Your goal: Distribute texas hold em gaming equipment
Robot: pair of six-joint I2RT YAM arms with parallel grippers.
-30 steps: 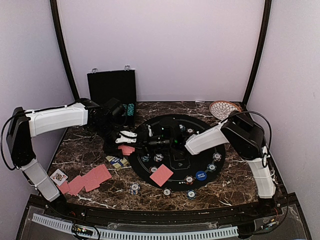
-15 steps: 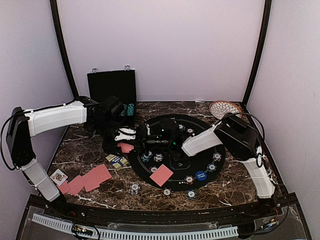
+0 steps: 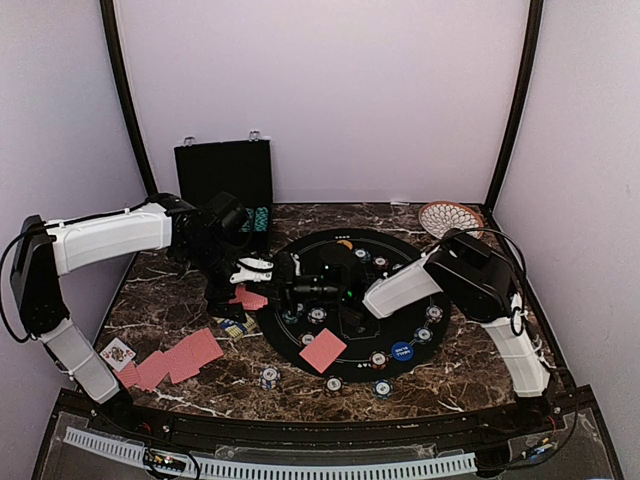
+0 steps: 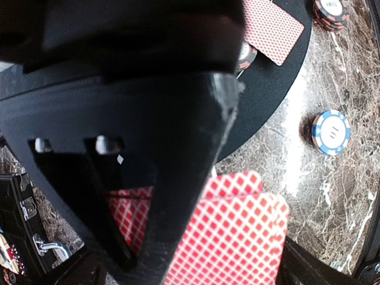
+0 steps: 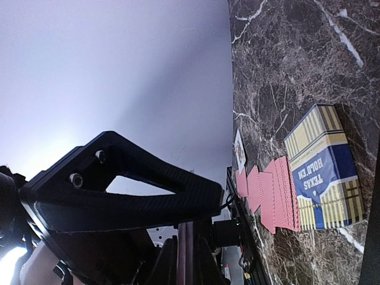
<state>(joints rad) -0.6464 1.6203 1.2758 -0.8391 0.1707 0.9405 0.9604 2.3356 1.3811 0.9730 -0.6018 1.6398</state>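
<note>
The left claw is open around a small stack of red-backed cards at the left rim of the black mat. The right claw reaches in from the other side and is just beside this stack. I cannot tell if its jaws are open or closed: the top view is too dark there, and its wrist camera shows mostly one black finger.

The marble table carries everything. The round mat lies in its middle. A black case stands upright at the far left, and a wicker plate lies at the far right corner.

A blue and yellow card box lies flat on the marble, left of the mat. Near the front left corner is a fan of cards, backs up and overlapping, with one face-up card at its left end. A single card lies back up on the near part of the mat.

A blue disc lies on the mat, to the right of this card. Several poker chips sit around the near rim of the mat. One more chip is on the marble, just beside the mat.
</note>
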